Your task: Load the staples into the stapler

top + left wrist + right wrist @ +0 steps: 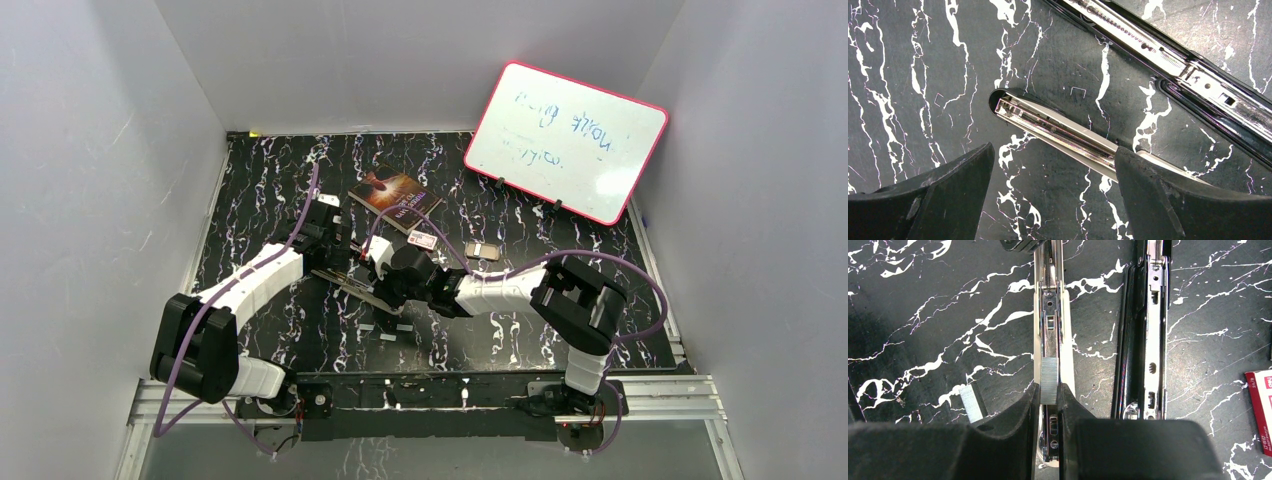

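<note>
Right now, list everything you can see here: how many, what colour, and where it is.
staplers: two, one cream and silver, one black and silver, opened flat mid-table
staples: one strip, grey, pinched over the cream stapler's channel
spare strips: three, grey, on the table nearby
staple box: one, white and red, beyond the staplers
small tray: one, grey, right of the box
book: one, dark reddish, far centre
whiteboard: one, white, pink frame, far right
table: one, black, white veins
left gripper: one, black, open over the cream stapler
right gripper: one, black, shut on the staples
</note>
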You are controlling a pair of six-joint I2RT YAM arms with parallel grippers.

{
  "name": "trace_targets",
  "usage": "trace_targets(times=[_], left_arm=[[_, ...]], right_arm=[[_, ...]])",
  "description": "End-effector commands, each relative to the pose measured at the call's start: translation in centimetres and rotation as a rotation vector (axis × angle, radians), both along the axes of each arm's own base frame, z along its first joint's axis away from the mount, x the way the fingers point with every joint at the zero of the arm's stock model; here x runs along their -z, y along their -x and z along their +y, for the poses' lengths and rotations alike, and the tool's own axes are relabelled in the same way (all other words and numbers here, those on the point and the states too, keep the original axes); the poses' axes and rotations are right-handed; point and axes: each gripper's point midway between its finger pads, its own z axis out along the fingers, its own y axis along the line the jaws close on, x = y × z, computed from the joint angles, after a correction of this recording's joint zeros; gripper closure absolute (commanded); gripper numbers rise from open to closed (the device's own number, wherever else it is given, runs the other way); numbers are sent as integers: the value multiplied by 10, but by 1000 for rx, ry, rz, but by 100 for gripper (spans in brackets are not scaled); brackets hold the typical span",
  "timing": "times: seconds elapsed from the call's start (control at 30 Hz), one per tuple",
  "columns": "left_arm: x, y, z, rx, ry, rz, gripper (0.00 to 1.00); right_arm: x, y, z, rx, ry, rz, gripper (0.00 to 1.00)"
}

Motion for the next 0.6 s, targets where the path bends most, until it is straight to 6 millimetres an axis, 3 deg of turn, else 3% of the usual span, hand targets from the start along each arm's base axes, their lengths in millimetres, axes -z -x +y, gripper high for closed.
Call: trace_targets(times=[0.0, 0.57], left_arm=[[2, 4, -1, 14, -4, 13, 11], [3, 4, -2, 21, -4, 14, 11]], right_arm=[[-4, -1, 9, -6, -9, 3, 100], [5, 4, 3, -36, 39, 8, 100]])
